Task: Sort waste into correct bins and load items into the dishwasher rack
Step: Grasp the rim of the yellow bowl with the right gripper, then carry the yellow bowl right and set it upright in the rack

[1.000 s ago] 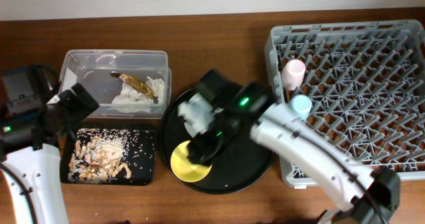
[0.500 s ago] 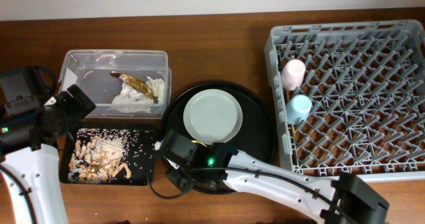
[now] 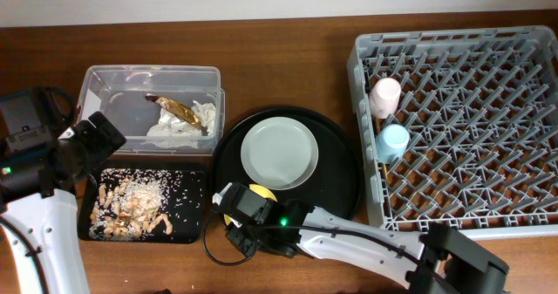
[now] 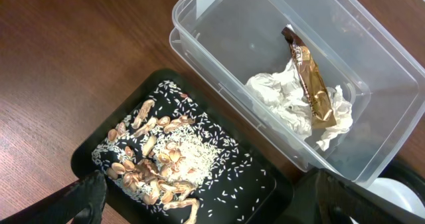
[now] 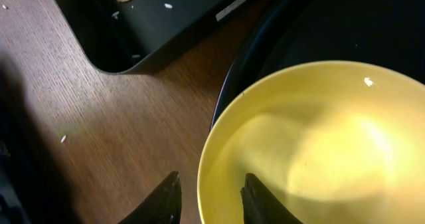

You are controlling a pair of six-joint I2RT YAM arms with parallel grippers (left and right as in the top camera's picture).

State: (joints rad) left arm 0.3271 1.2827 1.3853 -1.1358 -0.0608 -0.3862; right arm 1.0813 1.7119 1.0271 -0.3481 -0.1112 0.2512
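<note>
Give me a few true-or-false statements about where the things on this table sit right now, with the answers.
1. The pink cup and light-blue cup sit in the grey rack. True.
2. The grey plate lies in the rack. False: it rests on the round black tray.
3. The clear tub holds a crumpled napkin and a brown wrapper. True.
4. The food scraps are in the clear tub. False: they lie in the shallow black tray.
5. The right pincer straddles the yellow bowl at its rim. True.
</note>
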